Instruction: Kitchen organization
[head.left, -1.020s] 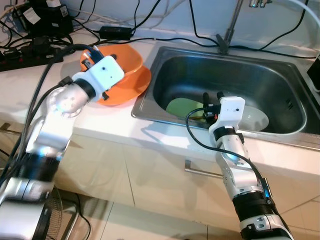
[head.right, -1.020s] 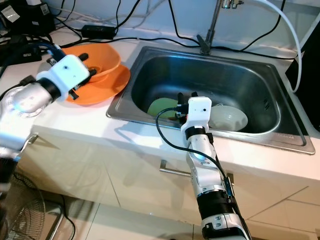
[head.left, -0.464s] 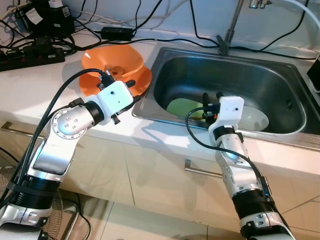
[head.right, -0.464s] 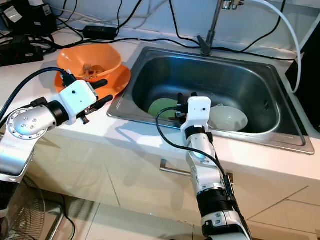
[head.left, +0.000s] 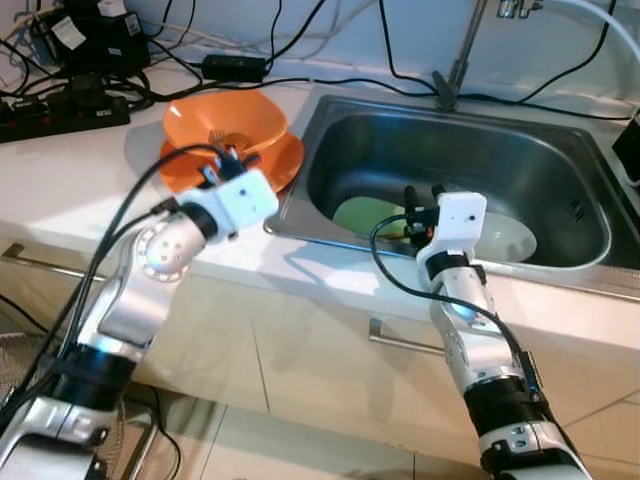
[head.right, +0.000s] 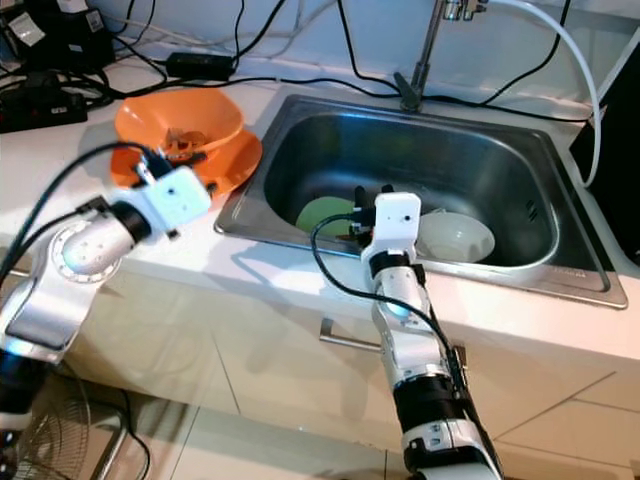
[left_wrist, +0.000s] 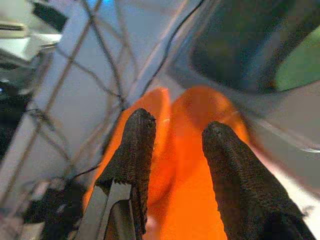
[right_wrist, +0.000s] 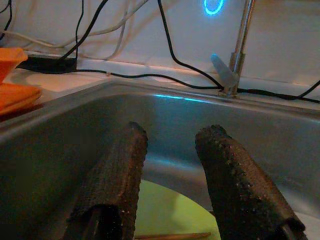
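An orange bowl (head.left: 222, 118) sits on an orange plate (head.left: 278, 163) on the white counter, left of the steel sink (head.left: 590, 200). Small utensils lie in the bowl. My left gripper (left_wrist: 175, 132) is open just in front of the plate's near rim, pointing at both orange dishes, with nothing between its fingers. In the sink lie a green plate (head.left: 362, 213) and a white bowl (head.left: 508, 240). My right gripper (head.left: 422, 192) hovers open over the green plate (right_wrist: 165, 207), apart from it. A thin stick (right_wrist: 172, 235) lies on that plate.
Power strips and tangled black cables (head.left: 75, 88) crowd the counter's back left. The faucet (head.left: 455, 62) rises behind the sink. A cabinet handle (head.left: 398, 343) runs below the counter edge. A dark object (head.left: 630, 150) stands at the far right.
My left gripper shifted a little and came slightly lower, staying close to the orange dishes. The right arm has stayed still.
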